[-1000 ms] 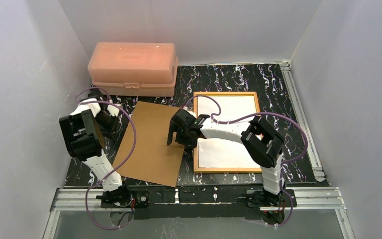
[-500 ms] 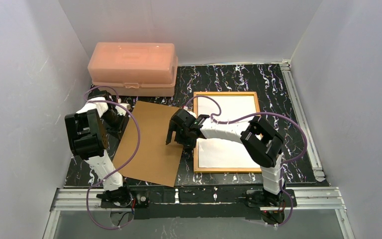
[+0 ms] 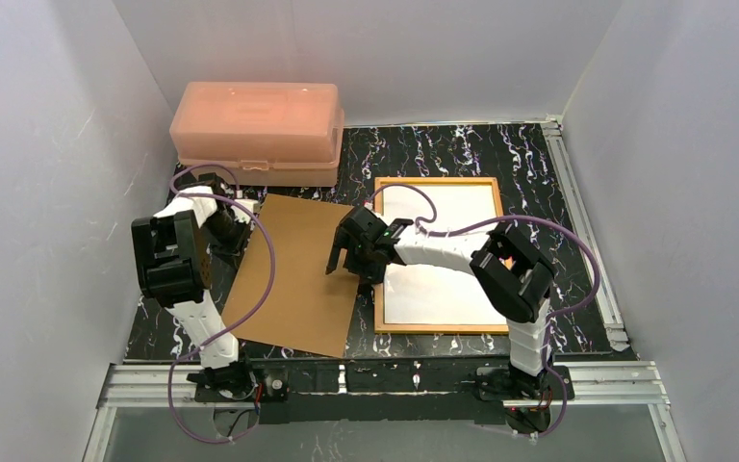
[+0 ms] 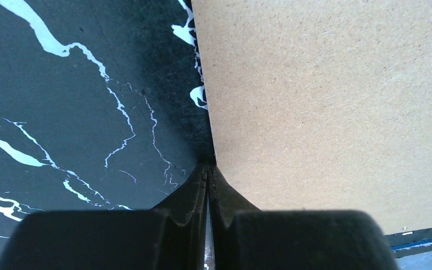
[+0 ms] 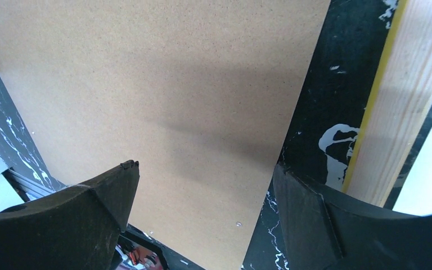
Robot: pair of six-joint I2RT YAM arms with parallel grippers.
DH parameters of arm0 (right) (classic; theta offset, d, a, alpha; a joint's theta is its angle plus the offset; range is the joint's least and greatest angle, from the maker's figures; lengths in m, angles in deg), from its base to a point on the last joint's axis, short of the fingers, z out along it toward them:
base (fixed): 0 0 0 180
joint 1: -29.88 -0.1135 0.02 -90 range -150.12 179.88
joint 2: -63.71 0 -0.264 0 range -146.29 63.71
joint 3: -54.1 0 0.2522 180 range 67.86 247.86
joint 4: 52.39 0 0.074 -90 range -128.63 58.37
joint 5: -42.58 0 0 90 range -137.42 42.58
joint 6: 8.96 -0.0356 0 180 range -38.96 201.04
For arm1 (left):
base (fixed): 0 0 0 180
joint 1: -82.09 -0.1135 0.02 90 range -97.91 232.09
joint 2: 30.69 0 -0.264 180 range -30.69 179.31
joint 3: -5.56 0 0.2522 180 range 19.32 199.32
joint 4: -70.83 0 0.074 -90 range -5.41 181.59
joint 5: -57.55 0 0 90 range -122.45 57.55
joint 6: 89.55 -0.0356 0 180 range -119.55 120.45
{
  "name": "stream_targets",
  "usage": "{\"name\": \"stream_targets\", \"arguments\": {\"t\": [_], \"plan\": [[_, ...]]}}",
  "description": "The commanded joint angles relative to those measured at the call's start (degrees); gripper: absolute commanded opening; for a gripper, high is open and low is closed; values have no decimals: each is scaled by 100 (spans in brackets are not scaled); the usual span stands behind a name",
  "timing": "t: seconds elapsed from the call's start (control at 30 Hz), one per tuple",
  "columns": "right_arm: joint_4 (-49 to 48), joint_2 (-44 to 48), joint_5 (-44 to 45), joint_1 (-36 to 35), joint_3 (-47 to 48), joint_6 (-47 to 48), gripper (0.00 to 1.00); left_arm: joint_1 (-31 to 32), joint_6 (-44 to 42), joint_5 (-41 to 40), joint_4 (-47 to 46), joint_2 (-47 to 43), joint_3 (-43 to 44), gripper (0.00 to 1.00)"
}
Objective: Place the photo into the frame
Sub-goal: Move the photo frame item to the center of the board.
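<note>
The frame [image 3: 377,252] lies on the right of the mat with its orange-brown wooden back up. Inside it lies the photo [image 3: 447,260], only its plain white side showing. My right gripper [image 3: 349,262] hangs open just left of the frame. Its fingers [image 5: 109,191] straddle the right edge of the brown backing board [image 3: 293,279]; the frame's wooden rail [image 5: 408,95] and a strip of yellow show beside them. My left gripper [image 4: 208,167] is shut with nothing between the fingers. Its tips sit on the mat at the board's [image 4: 326,101] left edge.
A pink plastic box [image 3: 258,130] stands at the back left, close behind the board. White walls close in on three sides. A metal rail [image 3: 385,377] runs along the near edge, another down the right side [image 3: 587,231].
My left arm has swung right, bringing its gripper to the board's left edge, and the fingers have closed fully. The right gripper has shifted slightly right and stays open.
</note>
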Motion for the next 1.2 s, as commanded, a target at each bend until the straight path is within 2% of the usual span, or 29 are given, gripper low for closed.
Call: {"name": "stream_targets", "arguments": {"t": [0.0,0.67,1.17], "plan": [[-1037,298,-424,-42,187,-245,95,358,234,1186,135,268,-180,0],[-1375,1338,-302,-28,-414,-572,95,676,318,1179,71,176,-237,0],[-1428,2308,-278,674,-1618,-635,95,1481,634,1281,161,203,-75,0]]}}
